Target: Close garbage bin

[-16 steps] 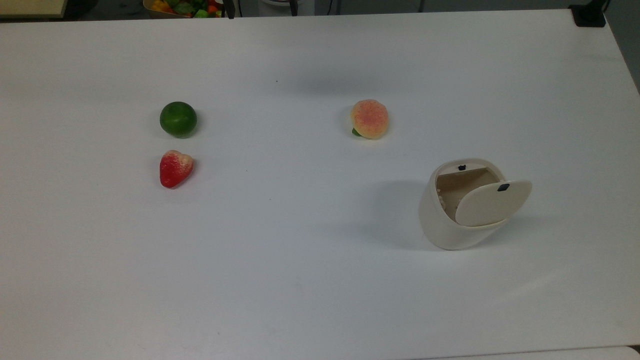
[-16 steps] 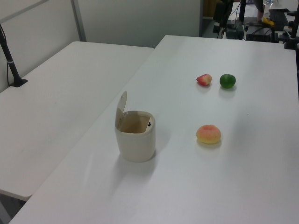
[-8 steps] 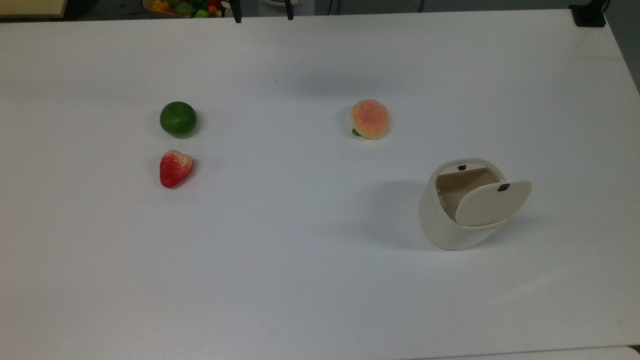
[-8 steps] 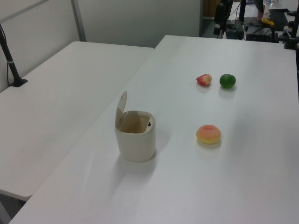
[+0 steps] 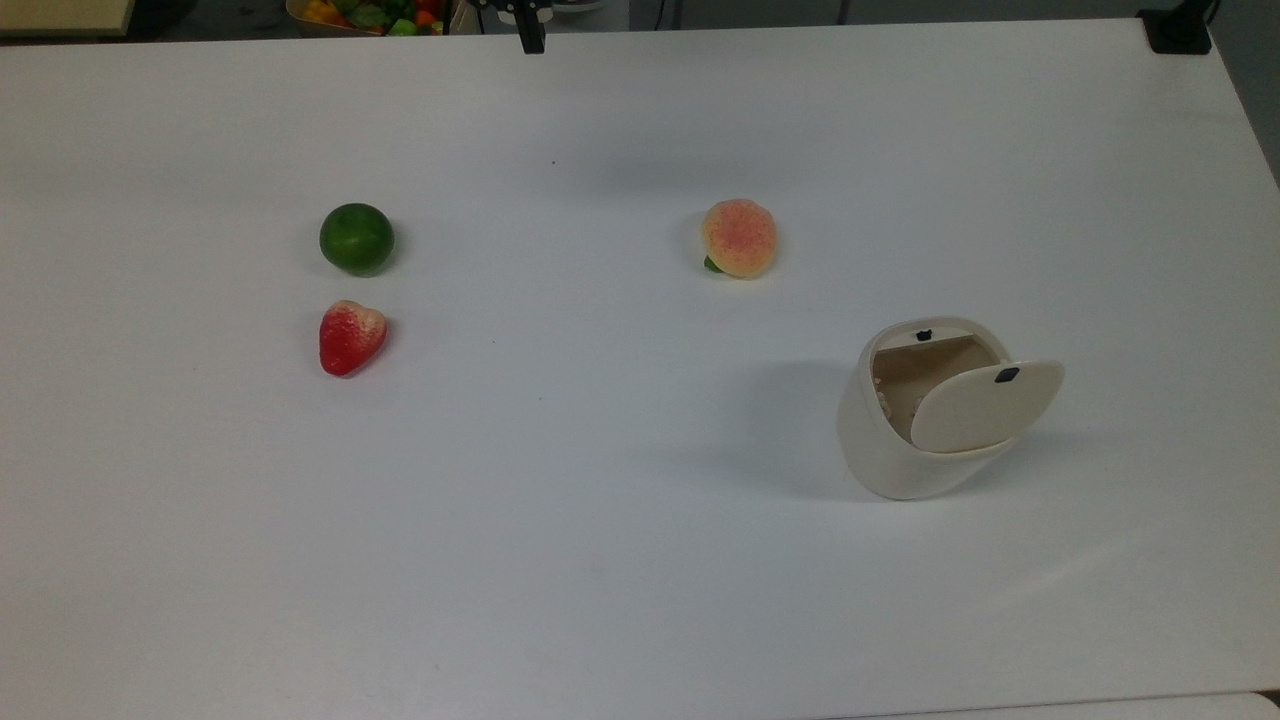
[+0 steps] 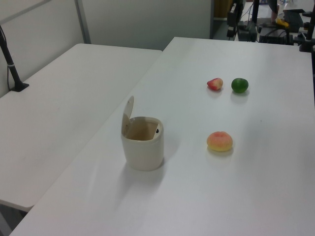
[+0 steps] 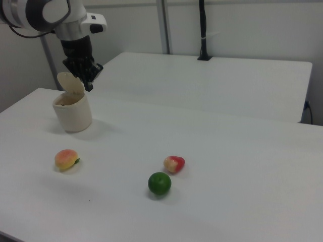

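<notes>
A: What lies around the garbage bin (image 5: 905, 440)?

B: Three fruits on the white table (image 5: 620, 560). A peach (image 5: 739, 237) sits nearest, up and toward the top view's left of the bin. A green lime (image 5: 356, 238) and a red strawberry (image 5: 351, 336) lie close together, well apart from the bin, far toward the top view's left. Nothing lies between the bin and the peach.

A: And the bin itself?

B: It stands upright near the top view's right side, with its lid (image 5: 985, 405) raised on its hinge and the inside showing. A small black mark is on the lid.

A: The gripper (image 7: 87, 75)?

B: It hangs high at the table's edge, well away from the bin, pointing down. Its fingers are shut, with nothing to be seen between them.

A: The room?

B: A second white table (image 6: 59, 118) stands alongside, with a black pole at its far edge. Plain walls are behind.

A: Materials?

B: The bin is smooth cream plastic, rounded and tapered. The tabletop is matte and flat. The peach is rough-skinned, the lime glossy.
</notes>
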`<state>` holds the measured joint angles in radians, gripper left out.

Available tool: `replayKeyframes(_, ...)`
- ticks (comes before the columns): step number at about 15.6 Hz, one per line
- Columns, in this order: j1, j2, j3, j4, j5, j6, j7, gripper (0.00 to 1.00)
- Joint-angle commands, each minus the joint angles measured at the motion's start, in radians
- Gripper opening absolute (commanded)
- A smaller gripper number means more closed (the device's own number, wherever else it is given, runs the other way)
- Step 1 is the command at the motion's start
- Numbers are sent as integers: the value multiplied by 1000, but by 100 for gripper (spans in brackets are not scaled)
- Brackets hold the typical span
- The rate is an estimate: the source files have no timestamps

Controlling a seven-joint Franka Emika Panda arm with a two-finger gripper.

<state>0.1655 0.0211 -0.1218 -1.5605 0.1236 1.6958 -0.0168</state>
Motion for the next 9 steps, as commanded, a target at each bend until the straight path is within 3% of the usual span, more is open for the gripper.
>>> replayKeyframes(1, 19, 6, -1, -15, 24, 12, -3, 2)
replayKeyframes(9, 80, 80, 5, 37, 67, 178, -3, 2)
